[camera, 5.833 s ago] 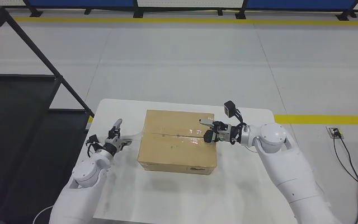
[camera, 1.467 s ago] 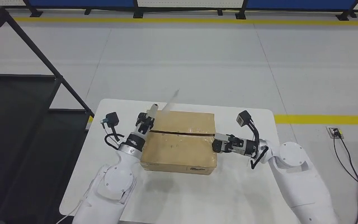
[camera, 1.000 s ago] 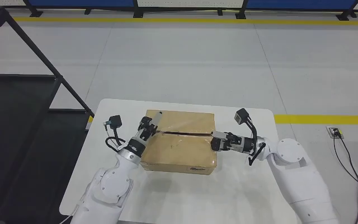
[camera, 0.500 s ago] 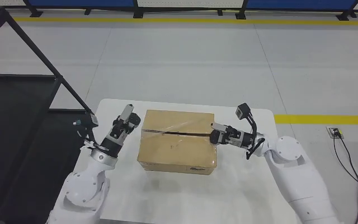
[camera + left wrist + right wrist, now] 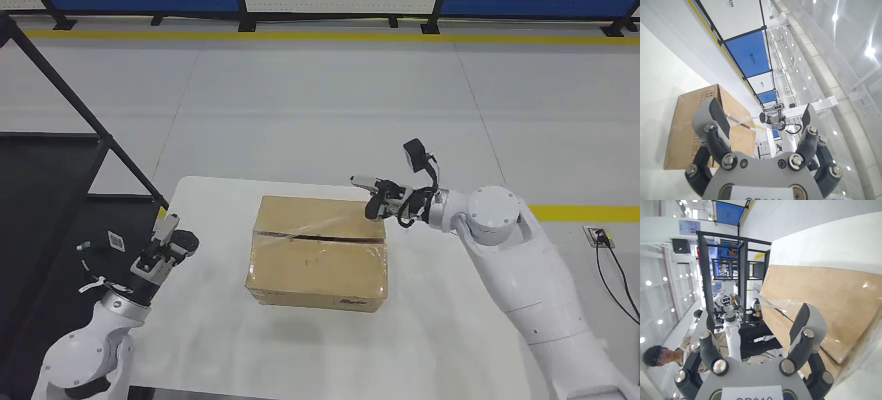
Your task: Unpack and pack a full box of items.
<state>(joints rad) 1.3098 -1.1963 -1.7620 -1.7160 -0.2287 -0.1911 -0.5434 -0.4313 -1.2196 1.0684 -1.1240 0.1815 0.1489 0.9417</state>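
A closed brown cardboard box (image 5: pixel 316 262) sits mid-table, with clear tape glinting along its centre seam (image 5: pixel 320 238). My left gripper (image 5: pixel 170 238) is open and empty near the table's left edge, well clear of the box's left side. In its wrist view the gripper (image 5: pixel 762 117) looks at the box (image 5: pixel 687 130) from a distance. My right gripper (image 5: pixel 371 194) hovers open at the box's far right corner, holding nothing. In the right wrist view one of its fingertips (image 5: pixel 800 321) lies over the taped box top (image 5: pixel 821 294).
The white table (image 5: pixel 440 330) has bare room in front of the box and to its right. A black metal rack (image 5: pixel 60 160) stands off the table's left side. A yellow line (image 5: pixel 585 213) marks the floor at the right.
My left gripper has pulled back from the box's far left corner to the table's left edge. My right gripper has gone from the box's right side up to its far right corner.
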